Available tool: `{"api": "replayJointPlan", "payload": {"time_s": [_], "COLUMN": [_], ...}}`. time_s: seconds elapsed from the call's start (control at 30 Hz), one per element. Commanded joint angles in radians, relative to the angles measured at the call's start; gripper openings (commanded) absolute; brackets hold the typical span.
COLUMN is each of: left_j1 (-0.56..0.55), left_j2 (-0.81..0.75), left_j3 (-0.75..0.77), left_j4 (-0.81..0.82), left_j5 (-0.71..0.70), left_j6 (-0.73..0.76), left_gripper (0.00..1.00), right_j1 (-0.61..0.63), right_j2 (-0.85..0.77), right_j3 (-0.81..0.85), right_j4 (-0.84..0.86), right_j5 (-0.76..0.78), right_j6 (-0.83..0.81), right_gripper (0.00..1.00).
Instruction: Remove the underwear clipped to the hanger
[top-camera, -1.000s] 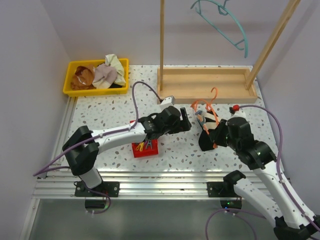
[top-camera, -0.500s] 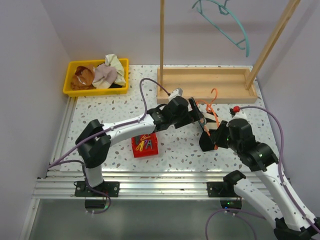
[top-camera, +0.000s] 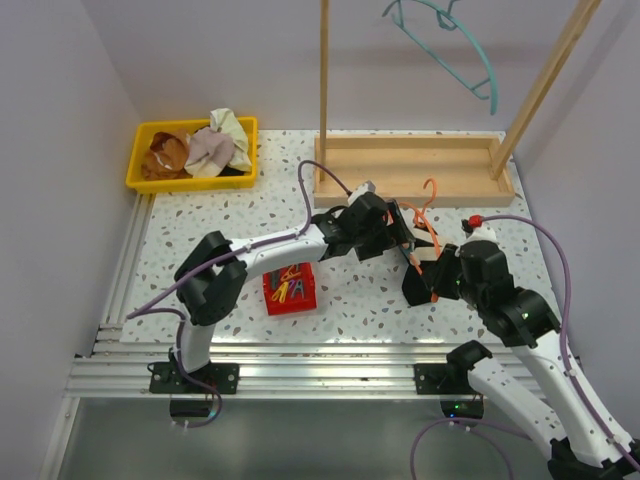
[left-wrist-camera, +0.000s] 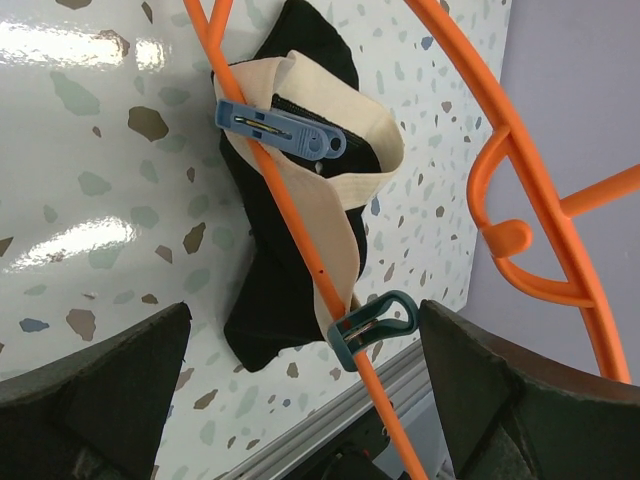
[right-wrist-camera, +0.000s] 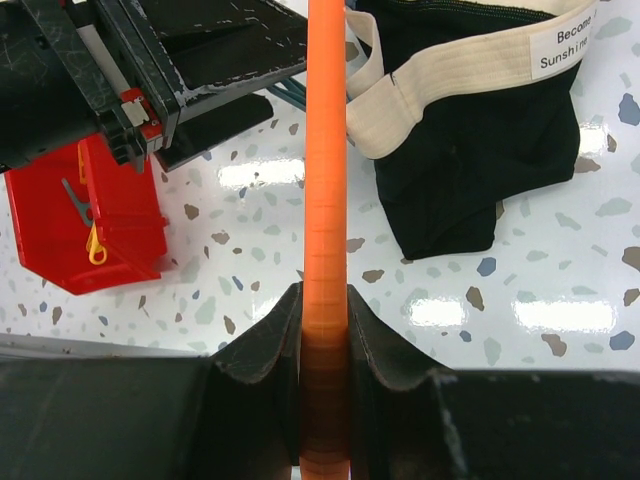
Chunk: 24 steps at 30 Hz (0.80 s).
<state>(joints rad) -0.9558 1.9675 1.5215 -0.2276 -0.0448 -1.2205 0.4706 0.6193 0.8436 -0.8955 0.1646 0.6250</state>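
Note:
An orange hanger (top-camera: 430, 192) is held up above the table. The black underwear (top-camera: 414, 287) with a cream-white waistband is clipped to its bar. In the left wrist view a blue clip (left-wrist-camera: 285, 130) and a teal clip (left-wrist-camera: 375, 322) pin the underwear (left-wrist-camera: 275, 300) to the bar (left-wrist-camera: 290, 215). My left gripper (left-wrist-camera: 305, 345) is open, with a finger on each side of the teal clip and not touching it. My right gripper (right-wrist-camera: 325, 320) is shut on the hanger bar (right-wrist-camera: 325, 150), beside the underwear (right-wrist-camera: 480, 150). The rust-brown underwear (top-camera: 165, 155) lies in the yellow bin.
The yellow bin (top-camera: 140, 180) at the back left also holds a pale cloth bundle (top-camera: 210, 150). A red box of clips (top-camera: 290, 290) sits below my left arm. A wooden rack base (top-camera: 415, 185) stands behind the hanger. A teal hanger (top-camera: 450, 50) hangs above it.
My left arm has stretched to the right, from above the red box to the orange hanger. My right gripper has kept its hold on the hanger and hardly moved.

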Motion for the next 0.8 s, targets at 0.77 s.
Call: {"api": "replayJointPlan", "payload": {"time_s": [0.77], "left_j1": [0.011], "left_j2": [-0.142], "left_j3": [-0.244], "left_j4": [0.338], "left_j5": [0.104], "left_j6": [-0.184], "left_gripper": [1.00], "right_j1": [-0.001], "right_j2": [0.005], "right_j3": [0.023], "right_j4": [0.064], "right_j5": [0.010], "right_j6": [0.001], "right_gripper": [0.00]}}
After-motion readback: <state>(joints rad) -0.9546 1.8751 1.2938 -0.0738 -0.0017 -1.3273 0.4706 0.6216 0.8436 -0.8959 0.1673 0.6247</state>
